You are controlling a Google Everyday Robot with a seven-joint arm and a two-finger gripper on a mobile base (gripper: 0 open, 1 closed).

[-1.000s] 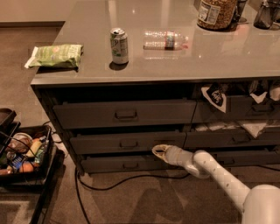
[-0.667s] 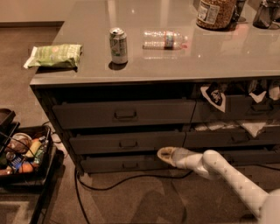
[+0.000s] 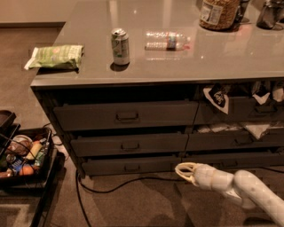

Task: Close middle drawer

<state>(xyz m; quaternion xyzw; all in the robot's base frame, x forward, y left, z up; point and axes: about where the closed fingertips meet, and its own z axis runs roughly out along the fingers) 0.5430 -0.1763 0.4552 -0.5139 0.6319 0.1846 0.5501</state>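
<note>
The middle drawer (image 3: pixel 128 144) is a wide dark grey front with a small loop handle (image 3: pixel 130 146), in the left column under the counter. Its front stands about level with the bottom drawer front (image 3: pixel 128 167) below it. The taller top drawer (image 3: pixel 126 115) sits above it. My gripper (image 3: pixel 183 172) is cream-coloured, low at the right of centre, just in front of the bottom drawer's right end. It is apart from the middle drawer, shut and holding nothing. My white arm (image 3: pixel 248 190) runs off to the lower right.
On the counter (image 3: pixel 222 62) are a green snack bag (image 3: pixel 55 56), a can (image 3: pixel 120 46), a water bottle (image 3: pixel 166 41) and a jar (image 3: pixel 219 11). The right drawers (image 3: pixel 235 139) hold cloths. A black cart of items (image 3: pixel 24 157) stands at the left. A cable (image 3: pixel 120 184) lies on the floor.
My gripper has drawn back from the middle drawer's right end, moving right and up. The drawer front has not visibly moved.
</note>
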